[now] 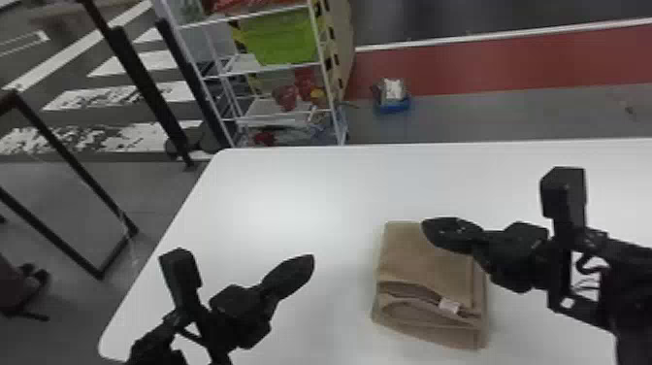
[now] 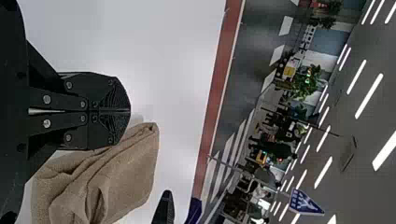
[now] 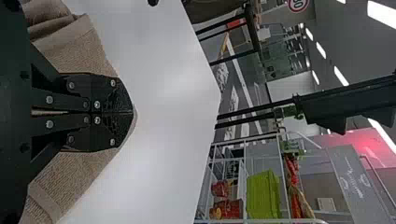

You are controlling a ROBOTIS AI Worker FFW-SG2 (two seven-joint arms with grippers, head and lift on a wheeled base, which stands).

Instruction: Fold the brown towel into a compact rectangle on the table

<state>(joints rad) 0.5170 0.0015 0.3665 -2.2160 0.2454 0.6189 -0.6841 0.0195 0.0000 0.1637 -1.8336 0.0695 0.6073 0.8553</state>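
Folded brown towel on a white table, both claws closed

The room is wide and grey-floored, with white stripes [image 1: 63, 60] at far left and a red band [image 1: 485, 68] across the floor at far right. The white table [image 1: 271, 194] spans the near side, a flat, pale surface with rounded corners on its left. Beyond its far left edge stands a white wire rack [image 1: 271, 69] holding a lime-green bin [image 1: 281, 41]; to the left is a dark metal frame [image 1: 73, 157], and right of the rack, a small blue container [image 1: 393, 106] on the floor.

The brown towel [image 1: 422, 262] lies right of centre, toward the near side, in a compact, layered block. Its long axis runs near to far, only slightly longer than its width. The smoother face is at the far end, and the open, looping folds point near.

The left gripper [image 1: 305, 262] is over the table to the left of the towel, its fingers pressed together with nothing between them. The right gripper [image 1: 429, 225] is over the towel's far part, its fingers also pressed together; whether they touch the cloth cannot be told. A small white label [image 1: 449, 305] sits among the near folds, toward the right.
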